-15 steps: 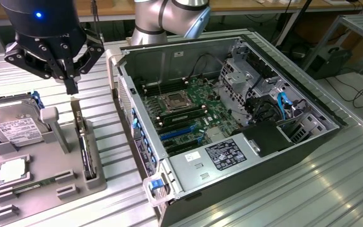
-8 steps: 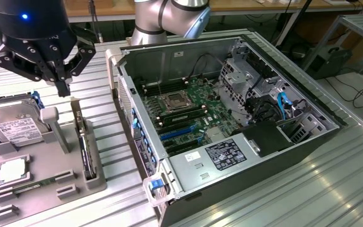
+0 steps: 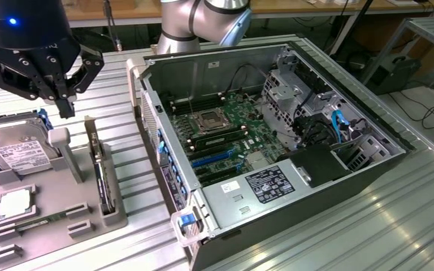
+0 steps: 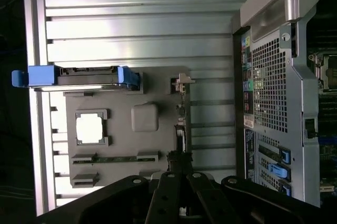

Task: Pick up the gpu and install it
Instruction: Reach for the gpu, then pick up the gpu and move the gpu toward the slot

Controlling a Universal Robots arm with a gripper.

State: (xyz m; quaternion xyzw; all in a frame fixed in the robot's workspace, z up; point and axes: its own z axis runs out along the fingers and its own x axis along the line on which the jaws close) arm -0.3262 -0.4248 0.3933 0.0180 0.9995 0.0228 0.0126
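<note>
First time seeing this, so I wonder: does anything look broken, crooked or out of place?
Nothing stands out. The gpu stands straight in its tray slot, the drive sits in its holder, and the open case looks tidy.

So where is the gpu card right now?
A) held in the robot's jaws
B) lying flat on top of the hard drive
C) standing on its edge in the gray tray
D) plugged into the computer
C: the gpu stands edge-on in a slot of the gray tray, outside the open computer case, and the shut jaws above the tray hold nothing.
</note>
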